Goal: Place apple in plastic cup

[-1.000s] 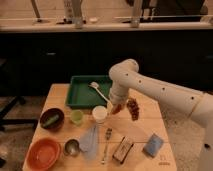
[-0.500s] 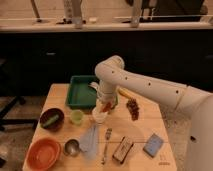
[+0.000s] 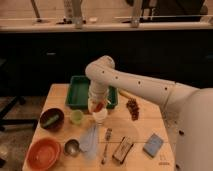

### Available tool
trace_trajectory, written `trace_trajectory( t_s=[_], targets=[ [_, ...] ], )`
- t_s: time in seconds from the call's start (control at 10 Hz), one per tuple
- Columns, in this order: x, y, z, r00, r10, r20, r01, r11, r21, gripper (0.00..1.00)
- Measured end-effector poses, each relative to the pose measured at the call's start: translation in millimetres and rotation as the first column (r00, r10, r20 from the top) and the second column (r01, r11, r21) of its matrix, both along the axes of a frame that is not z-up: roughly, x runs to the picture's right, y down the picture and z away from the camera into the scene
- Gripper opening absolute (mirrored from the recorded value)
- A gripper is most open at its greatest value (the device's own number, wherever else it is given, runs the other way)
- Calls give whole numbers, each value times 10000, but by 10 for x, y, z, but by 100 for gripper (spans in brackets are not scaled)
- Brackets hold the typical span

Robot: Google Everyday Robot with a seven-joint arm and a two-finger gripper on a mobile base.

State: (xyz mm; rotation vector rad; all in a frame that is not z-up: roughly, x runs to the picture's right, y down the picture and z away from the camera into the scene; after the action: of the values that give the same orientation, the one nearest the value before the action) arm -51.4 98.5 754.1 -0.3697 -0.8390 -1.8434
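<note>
The claw (image 3: 98,105) is closed on the apple (image 3: 100,106) and hangs just above the white cup (image 3: 100,116). The plastic cup (image 3: 76,116), to its side on the surface (image 3: 145,125), is empty. Remaining: carry across, lower, release.

You won't find any readable text, label, brand or number on anything here. Your end effector (image 3: 98,105) sits closed on the apple (image 3: 100,106), above the white cup (image 3: 100,116), and carries no marking either.
</note>
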Motion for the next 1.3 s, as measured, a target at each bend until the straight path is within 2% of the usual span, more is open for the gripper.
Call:
trace_trajectory(
  t_s=[0.2,0.8,1.0,1.3],
  targets=[
    [-148,23,19,9996,234,-166,-237,9996,-163,0],
    [-115,42,27,9994,253,-224,-259,9993,-253,0],
    [-81,147,107,9993,332,-180,-340,9985,-439,0],
    [-344,134,74,9998,74,189,-66,9991,-429,0]
  ],
)
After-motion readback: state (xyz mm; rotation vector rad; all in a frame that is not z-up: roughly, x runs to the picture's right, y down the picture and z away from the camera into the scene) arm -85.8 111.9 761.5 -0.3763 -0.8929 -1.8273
